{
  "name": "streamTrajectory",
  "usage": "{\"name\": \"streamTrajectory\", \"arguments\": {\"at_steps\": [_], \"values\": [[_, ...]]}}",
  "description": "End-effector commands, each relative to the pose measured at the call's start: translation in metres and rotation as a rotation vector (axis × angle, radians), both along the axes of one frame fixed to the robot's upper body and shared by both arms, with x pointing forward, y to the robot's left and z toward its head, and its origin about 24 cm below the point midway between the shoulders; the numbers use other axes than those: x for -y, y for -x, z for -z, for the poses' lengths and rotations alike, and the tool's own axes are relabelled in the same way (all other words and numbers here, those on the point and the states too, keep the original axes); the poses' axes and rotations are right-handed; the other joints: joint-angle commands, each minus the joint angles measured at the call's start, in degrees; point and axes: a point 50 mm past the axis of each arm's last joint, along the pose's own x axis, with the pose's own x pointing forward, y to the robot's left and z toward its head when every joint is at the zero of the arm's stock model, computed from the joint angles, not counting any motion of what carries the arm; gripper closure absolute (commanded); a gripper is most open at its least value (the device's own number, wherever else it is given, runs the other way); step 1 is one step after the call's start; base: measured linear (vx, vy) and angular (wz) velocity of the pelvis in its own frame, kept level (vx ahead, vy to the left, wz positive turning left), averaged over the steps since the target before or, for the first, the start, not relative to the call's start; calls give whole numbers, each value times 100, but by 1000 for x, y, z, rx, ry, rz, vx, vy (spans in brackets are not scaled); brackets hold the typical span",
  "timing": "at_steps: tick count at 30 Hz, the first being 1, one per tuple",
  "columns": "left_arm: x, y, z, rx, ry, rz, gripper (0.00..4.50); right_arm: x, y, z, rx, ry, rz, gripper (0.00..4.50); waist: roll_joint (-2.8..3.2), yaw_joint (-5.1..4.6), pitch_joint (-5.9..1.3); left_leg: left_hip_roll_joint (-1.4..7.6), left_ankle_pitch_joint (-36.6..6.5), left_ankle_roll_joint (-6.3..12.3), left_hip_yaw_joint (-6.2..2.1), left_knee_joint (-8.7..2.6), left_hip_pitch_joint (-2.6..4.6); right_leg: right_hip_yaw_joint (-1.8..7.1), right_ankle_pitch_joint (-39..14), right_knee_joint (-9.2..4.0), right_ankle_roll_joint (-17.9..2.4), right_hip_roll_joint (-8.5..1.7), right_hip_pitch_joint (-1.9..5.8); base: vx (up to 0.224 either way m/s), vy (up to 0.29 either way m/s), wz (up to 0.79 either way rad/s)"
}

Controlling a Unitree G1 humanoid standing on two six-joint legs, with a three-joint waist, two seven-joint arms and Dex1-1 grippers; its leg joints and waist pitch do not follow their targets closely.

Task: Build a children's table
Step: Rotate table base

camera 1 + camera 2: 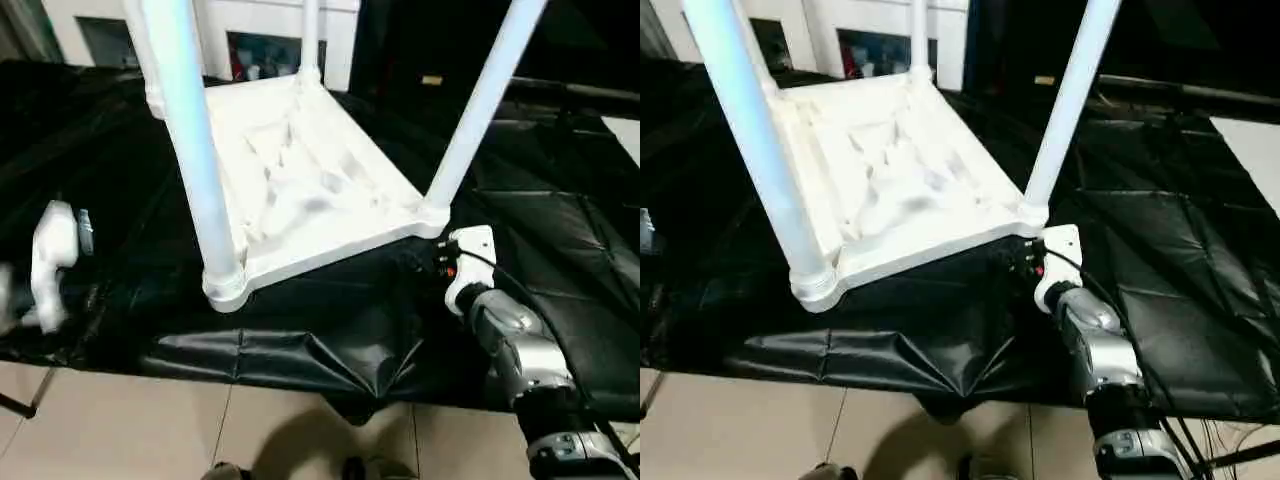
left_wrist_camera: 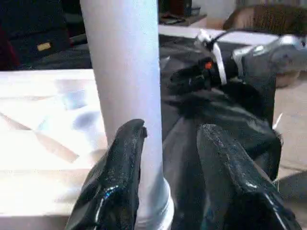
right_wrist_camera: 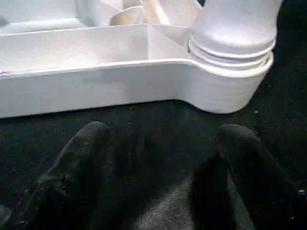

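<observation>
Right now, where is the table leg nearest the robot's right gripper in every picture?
Left eye view: the leg slants up from the tabletop's right near corner.
Right eye view: same leg, right of centre.
Left wrist view: cannot tell.
Right wrist view: its base fills the upper right.
Shared landmark: its corner socket.

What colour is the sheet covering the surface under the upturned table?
Glossy black sheet, creased near the front edge; the left eye view shows it best.
</observation>
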Motion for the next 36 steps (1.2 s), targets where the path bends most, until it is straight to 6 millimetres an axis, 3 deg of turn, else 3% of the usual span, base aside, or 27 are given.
{"name": "streamTrajectory", "arguments": {"at_steps": [1,9,12,16,21,22,27,32,33,34,36], "values": [[6,-4,2,-17,20,-3,245,1,-2,-2,-1,41,-10,60,82,14,-366,52,-1395,-97,-24,-408,94,233,-1571,-393,-1037,-266,302,0,0,0],[27,-25,9,22,83,-15,245,-10,-5,-2,6,31,-38,60,91,46,-388,58,-1382,-68,-10,-388,129,232,-1573,-415,-1035,-265,282,0,0,0],[41,-33,14,16,81,-16,245,-19,-6,-3,10,25,-62,60,86,78,-399,60,-1255,-66,-12,-387,106,231,-1376,-389,-1063,-265,307,0,0,0],[45,-38,20,-9,64,-38,245,-23,-6,-4,15,30,-77,60,86,110,-409,59,-1148,-39,-10,-383,103,229,-1174,-367,-1091,-264,321,0,0,0],[53,-43,19,2,96,-29,245,-23,-7,-4,17,31,-82,60,69,125,-389,53,-1286,-72,-11,-387,106,230,-1468,-402,-1035,-276,312,0,0,0],[61,-45,17,3,119,-6,245,-25,-8,-4,15,35,-90,60,44,125,-385,62,-1309,-68,-11,-387,105,233,-1552,-410,-1020,-286,309,0,0,0],[104,-53,17,2,159,79,245,-37,-13,-6,24,33,-125,60,40,150,-389,68,-1249,-46,-15,-385,88,228,-1574,-409,-1025,-297,310,0,0,0],[125,-65,26,-26,129,54,245,-43,-15,-9,34,33,-145,60,22,142,-418,44,-970,38,-14,-359,57,224,-1213,-383,-1002,-289,358,0,0,0],[125,-66,26,-27,127,53,245,-43,-15,-9,34,33,-145,60,14,138,-413,40,-979,57,-15,-361,48,222,-1243,-392,-1002,-291,365,0,0,0],[132,-71,31,-41,79,27,210,-44,-15,-9,38,34,-149,60,29,124,-409,35,-1036,75,-11,-362,55,220,-1334,-425,-973,-277,348,0,0,0],[134,-73,33,-44,60,19,210,-43,-15,-9,40,35,-149,60,14,113,-399,39,-1160,51,-25,-367,42,211,-1585,-438,-921,-293,359,0,0,0]]}}
